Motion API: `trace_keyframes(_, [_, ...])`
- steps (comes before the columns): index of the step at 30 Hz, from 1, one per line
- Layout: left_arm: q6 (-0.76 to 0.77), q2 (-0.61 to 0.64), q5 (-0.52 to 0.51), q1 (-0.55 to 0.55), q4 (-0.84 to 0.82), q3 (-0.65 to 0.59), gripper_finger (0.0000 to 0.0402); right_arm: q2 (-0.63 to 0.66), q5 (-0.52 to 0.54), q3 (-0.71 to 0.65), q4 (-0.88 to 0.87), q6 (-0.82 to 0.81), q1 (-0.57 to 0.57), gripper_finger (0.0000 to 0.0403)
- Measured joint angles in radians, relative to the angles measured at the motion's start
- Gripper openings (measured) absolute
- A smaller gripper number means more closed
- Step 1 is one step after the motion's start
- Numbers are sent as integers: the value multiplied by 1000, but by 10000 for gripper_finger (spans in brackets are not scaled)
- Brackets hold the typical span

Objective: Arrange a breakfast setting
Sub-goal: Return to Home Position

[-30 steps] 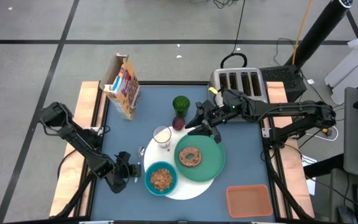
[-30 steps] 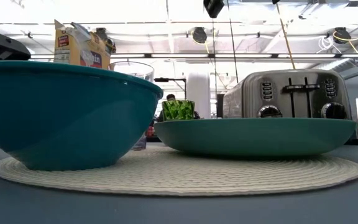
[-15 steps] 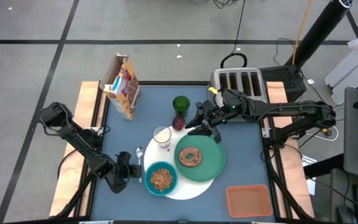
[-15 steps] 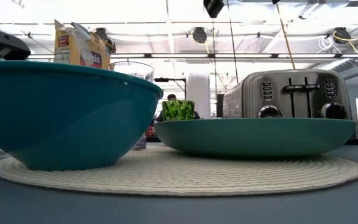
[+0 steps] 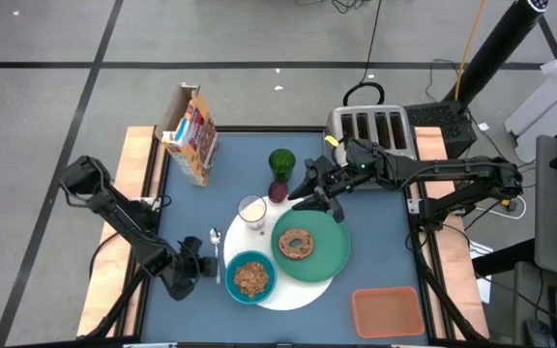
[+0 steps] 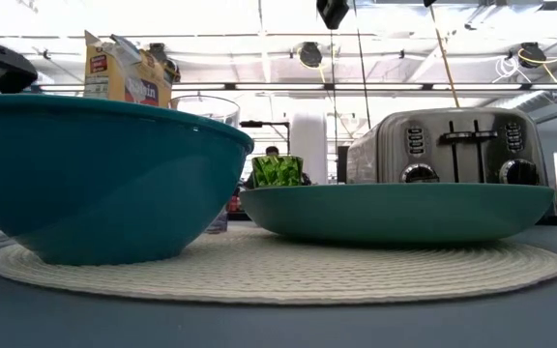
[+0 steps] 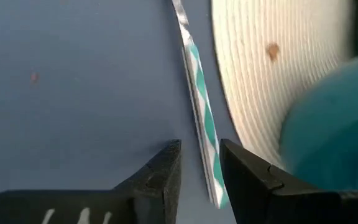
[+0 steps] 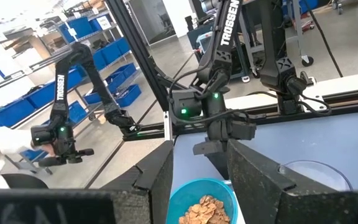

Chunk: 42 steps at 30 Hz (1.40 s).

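Note:
The spoon [image 5: 217,246] lies flat on the blue table just left of the white round disc [image 5: 298,290]; its teal-and-white striped handle [image 7: 199,106] shows in the left wrist view. My left gripper [image 5: 204,264] is open and low over the table, with one finger on either side of the handle's end. On the disc stand the teal bowl [image 5: 250,277] of cereal and the green plate [image 5: 325,256] with the bagel [image 5: 296,244]. The milk glass [image 5: 252,211] stands at the disc's far-left rim, and the dark-red fruit [image 5: 277,190] lies beyond it. My right gripper [image 5: 322,196] is open and empty above the plate's far edge.
A cereal box [image 5: 190,133] stands at the far left, a green glass [image 5: 280,161] behind the fruit, and a toaster [image 5: 373,130] at the far right. An orange tray [image 5: 388,311] lies at the near right. Bare blue table lies left of the spoon.
My left gripper has barely moved and is still at the spoon. More of the spoon's handle now shows, and the spoon lies still on the table.

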State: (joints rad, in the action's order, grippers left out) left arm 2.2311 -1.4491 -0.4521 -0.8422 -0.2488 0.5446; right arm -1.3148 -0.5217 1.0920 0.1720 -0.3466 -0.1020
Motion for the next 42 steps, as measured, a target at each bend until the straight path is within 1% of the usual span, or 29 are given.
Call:
trace_keyframes(7, [-19, 102, -6, -25, -14, 0, 116, 0, -3, 0, 1, 0, -8, 144])
trace_keyframes(10, [-134, 162, -16, -24, 17, 0, 116, 10, -3, 0, -3, 0, -29, 144])
trace_keyframes(12, [-258, 208, -46, -22, 72, 0, 116, 24, -4, 0, -2, 0, -47, 144])
trace_keyframes(16, [-560, 301, -154, -2, 206, 1, 116, 77, -4, 0, -28, 0, -89, 134])
trace_keyframes(19, [-829, 369, -213, 30, 292, 2, 116, 126, -3, 0, -63, 21, -115, 115])
trace_keyframes(23, [-1202, 484, -285, 105, 347, 2, 116, 192, -4, 0, -111, 99, -140, 79])
trace_keyframes(26, [-1429, 586, -289, 168, 357, 2, 116, 236, -4, 0, -145, 136, -155, 48])
trace_keyframes(29, [-1620, 699, -290, 225, 359, 2, 116, 281, -3, 0, -196, 172, -168, 17])
trace_keyframes(31, [-1747, 774, -290, 259, 357, 2, 116, 311, -4, 0, -245, 208, -177, 5])
trace_keyframes(35, [-1976, 906, -291, 318, 355, 2, 116, 369, -3, 0, -363, 306, -199, 8])
trace_keyframes(38, [-2139, 976, -291, 363, 356, 2, 116, 404, -3, 0, -438, 366, -224, 5])
trace_keyframes(40, [-2222, 1009, -291, 401, 356, 2, 116, 424, -3, 0, -466, 373, -243, 2])
trace_keyframes(42, [-2273, 1027, -291, 442, 355, 2, 116, 441, -3, 0, -498, 375, -262, 2])
